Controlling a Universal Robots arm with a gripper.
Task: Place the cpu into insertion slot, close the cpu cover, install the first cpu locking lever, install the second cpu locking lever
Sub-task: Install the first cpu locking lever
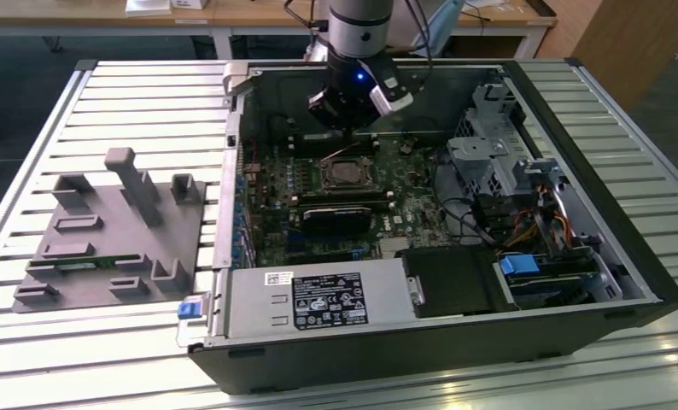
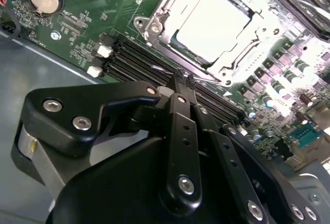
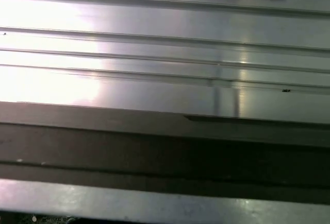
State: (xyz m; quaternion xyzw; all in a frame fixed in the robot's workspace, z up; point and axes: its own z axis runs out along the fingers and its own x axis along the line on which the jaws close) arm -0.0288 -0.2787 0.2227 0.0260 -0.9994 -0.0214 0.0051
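1. The cpu (image 2: pixel 214 26) is sitting in the insertion slot (image 1: pixel 345 175), near the middle of the board in the exterior view, with its pale metal top showing through the square opening of the cpu cover (image 2: pixel 170 15). The cover is lying flat over the chip in the second wrist view.
2. A thin wire lever (image 2: pixel 206 80) is running along the socket edge nearest the gripper. Whether it is hooked under its catch cannot be told from these pictures.
3. The gripper (image 2: pixel 181 80) is hanging just on the far side of the socket in the exterior view. Its fingers (image 2: pixel 178 110) are lying close together, with the tips right at the lever wire; whether they are pinching it cannot be told.
4. Risk: the thin wire is offering little to hold, so the tips may be slipping off and letting it spring up.
5. Risk: a lever pushed sideways short of its catch would be leaving the cover unclamped over the chip.
6. Risk: the memory slots (image 2: pixel 139 62) are lying directly beside the fingertips, so a slip may be scraping them or the board.
7. Risk: the computer case (image 1: pixel 612 282) is walling in the arm on the far side, leaving little clearance.
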